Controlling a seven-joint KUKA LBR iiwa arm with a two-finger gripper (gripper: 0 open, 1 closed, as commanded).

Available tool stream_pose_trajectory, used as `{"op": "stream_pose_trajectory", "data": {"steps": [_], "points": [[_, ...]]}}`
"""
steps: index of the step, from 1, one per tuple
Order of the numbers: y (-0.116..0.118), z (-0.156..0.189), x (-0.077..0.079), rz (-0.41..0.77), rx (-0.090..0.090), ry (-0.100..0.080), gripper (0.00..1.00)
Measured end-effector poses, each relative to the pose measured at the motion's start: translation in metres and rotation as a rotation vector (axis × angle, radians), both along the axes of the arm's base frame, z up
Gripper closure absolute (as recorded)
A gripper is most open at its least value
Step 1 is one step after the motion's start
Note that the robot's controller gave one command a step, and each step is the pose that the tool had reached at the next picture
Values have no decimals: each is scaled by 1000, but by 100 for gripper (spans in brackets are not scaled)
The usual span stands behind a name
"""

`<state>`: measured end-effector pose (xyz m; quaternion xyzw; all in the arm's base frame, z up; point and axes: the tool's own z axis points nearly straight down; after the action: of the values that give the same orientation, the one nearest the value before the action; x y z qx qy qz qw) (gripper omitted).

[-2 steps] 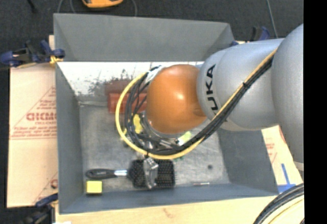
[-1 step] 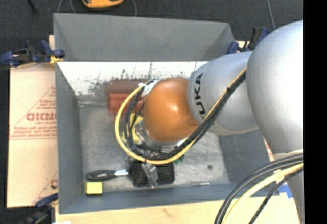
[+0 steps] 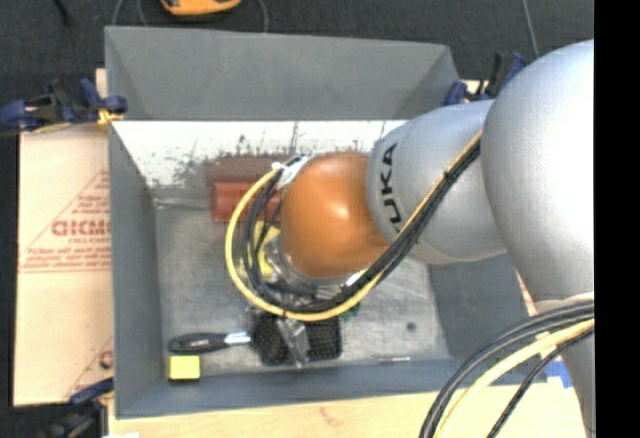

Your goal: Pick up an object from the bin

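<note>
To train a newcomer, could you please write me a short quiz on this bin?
1. True or false: the yellow block lies in the bin's lower-left corner in the view.
2. The claw is over: A a black thing, B a white cup, C a green ball.
3. Fill in: the reddish block lies by the bin's ___ (far/near) wall.
Key: 1 true; 2 A; 3 far.

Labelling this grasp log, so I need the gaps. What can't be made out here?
1. Red block: right end hidden behind the orange cover.
2. Black-handled tool: tip end hidden under the hand.
3. Dark shapes at the hand: bin thing or robot part, cannot tell.
4. Bin floor's middle: covered by the arm.
</note>
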<state>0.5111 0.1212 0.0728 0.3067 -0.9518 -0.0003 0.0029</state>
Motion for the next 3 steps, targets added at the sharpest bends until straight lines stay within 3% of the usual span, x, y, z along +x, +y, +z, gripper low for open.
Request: {"op": "stream_pose_trajectory", "data": {"steps": [1,2,3], "points": [[1,40,-9,-1,0,1,100],[-15,82,4,-19,2,-8,100],[-17,127,-1,-22,0,-3,100]]}}
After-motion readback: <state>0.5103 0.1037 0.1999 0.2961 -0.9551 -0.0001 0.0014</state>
